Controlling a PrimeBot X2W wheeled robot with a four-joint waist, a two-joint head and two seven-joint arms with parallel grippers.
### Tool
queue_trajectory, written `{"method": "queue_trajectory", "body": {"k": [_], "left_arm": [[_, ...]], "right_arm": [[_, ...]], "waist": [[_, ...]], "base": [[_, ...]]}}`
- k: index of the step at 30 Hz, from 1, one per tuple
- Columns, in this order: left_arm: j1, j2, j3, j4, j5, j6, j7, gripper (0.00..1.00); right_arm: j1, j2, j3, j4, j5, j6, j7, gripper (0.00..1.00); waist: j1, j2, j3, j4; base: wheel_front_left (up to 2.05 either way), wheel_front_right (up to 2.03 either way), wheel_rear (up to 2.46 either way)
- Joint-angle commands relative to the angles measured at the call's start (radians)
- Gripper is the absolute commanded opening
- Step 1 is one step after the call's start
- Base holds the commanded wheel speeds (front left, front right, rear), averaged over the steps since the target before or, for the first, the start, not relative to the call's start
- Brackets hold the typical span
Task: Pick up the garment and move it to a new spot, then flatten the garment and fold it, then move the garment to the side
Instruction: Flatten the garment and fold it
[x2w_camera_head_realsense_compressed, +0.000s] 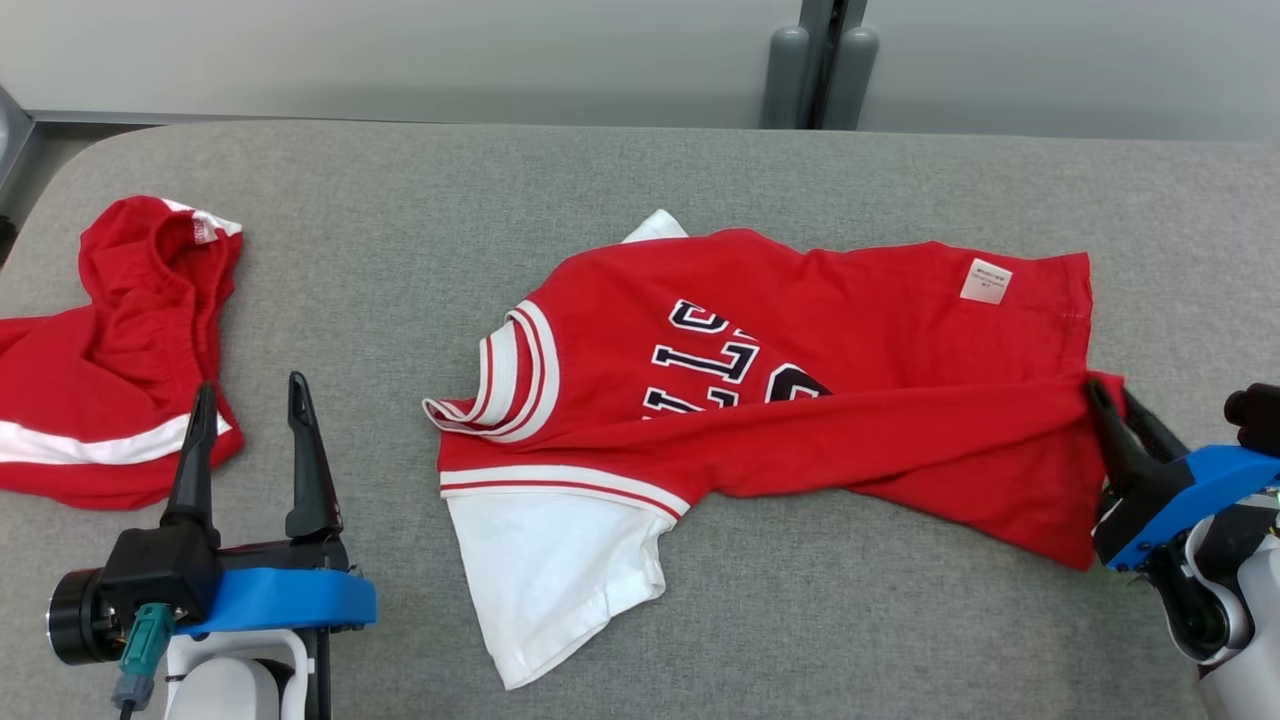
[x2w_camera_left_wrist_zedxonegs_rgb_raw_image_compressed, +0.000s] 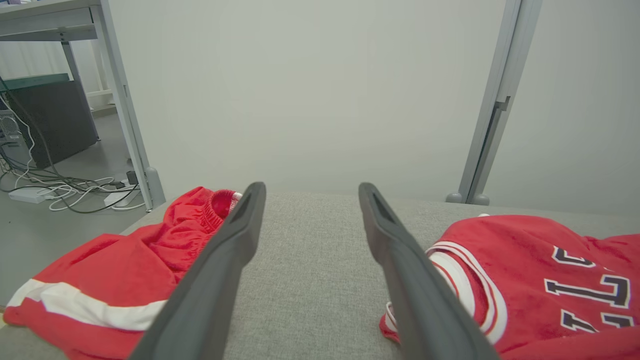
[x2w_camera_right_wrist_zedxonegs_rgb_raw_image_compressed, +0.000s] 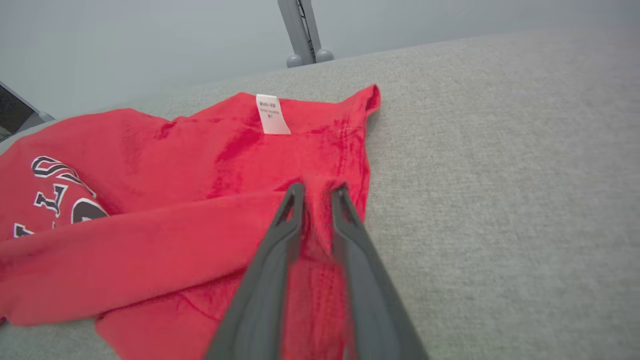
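Red jersey shirt with white sleeves (x2w_camera_head_realsense_compressed: 850, 420) lies across the middle of the grey woven-cloth tabletop (x2w_camera_head_realsense_compressed: 400, 190), collar toward the robot's left and hem toward its right. The right gripper (x2w_camera_head_realsense_compressed: 1110, 392) has its fingers drawn close on a raised ridge of the hem corner; the near long edge appears turned over the dark block lettering. The left gripper (x2w_camera_head_realsense_compressed: 250, 386) hangs with fingers spread wide and nothing between them, just beside a crumpled red garment with a white band (x2w_camera_head_realsense_compressed: 110, 380).

Judged stage: the shirt seems already relocated and is being flattened or given a first lengthwise fold. One white sleeve (x2w_camera_head_realsense_compressed: 550, 580) lies outspread, so most of the folding and the final move aside are left.

Materials: soft, limp knit, creased; ribbed striped collar (x2w_camera_head_realsense_compressed: 510, 375); small white care label (x2w_camera_head_realsense_compressed: 985, 280).
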Motion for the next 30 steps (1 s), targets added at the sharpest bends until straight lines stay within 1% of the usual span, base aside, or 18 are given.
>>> {"method": "queue_trajectory", "body": {"k": [1,5,9,15,19,22,25,27,30], "left_arm": [[-0.011,-0.001,0.004,-0.003,-0.002,0.004,-0.005,1.0],[-0.003,-0.001,0.006,-0.002,0.005,0.001,-0.005,1.0],[0.01,-0.001,0.012,0.001,0.014,-0.004,-0.005,1.0],[0.034,-0.001,0.021,-0.003,0.021,-0.005,-0.005,1.0],[0.045,-0.001,0.026,-0.006,0.023,-0.008,-0.005,1.0],[0.059,-0.001,0.023,-0.013,0.025,0.001,-0.005,1.0],[0.055,0.0,0.026,-0.014,0.027,0.0,-0.005,1.0],[0.05,-0.001,0.024,-0.013,0.027,-0.004,-0.005,1.0],[0.043,-0.001,0.017,-0.011,0.026,-0.006,-0.005,1.0]], "right_arm": [[-0.019,-0.008,0.002,0.011,-0.002,0.0,-0.02,1.0],[-0.024,-0.022,-0.002,0.035,-0.008,0.0,-0.106,1.0],[0.009,-0.029,-0.017,0.023,-0.018,0.0,-0.192,1.0],[0.101,-0.006,-0.028,-0.046,-0.04,0.0,-0.229,1.0],[0.175,0.01,-0.033,-0.11,-0.057,0.0,-0.209,1.0],[0.223,0.015,-0.032,-0.157,-0.07,0.0,-0.171,1.0],[0.258,0.025,-0.015,-0.196,-0.074,0.0,-0.117,1.0],[0.27,0.022,-0.011,-0.209,-0.078,0.0,-0.087,1.0],[0.279,0.039,0.001,-0.218,-0.062,0.0,-0.047,1.0]], "waist": [[0.0,0.0,-0.001,-0.004],[0.0,0.0,-0.01,-0.018],[0.0,0.0,-0.026,-0.031],[0.0,0.0,-0.053,-0.05],[0.0,0.0,-0.064,-0.061],[0.0,0.0,-0.068,-0.068],[0.0,0.0,-0.066,-0.075],[0.0,0.0,-0.064,-0.075],[0.0,0.0,-0.061,-0.071]], "base": [[0.0,0.0,0.0],[0.0,0.0,0.0],[0.0,0.0,0.0],[0.0,0.0,0.0],[0.0,0.0,0.0],[0.0,0.0,0.0],[0.0,0.0,0.0],[0.0,0.0,0.0],[0.0,0.0,0.0]]}}
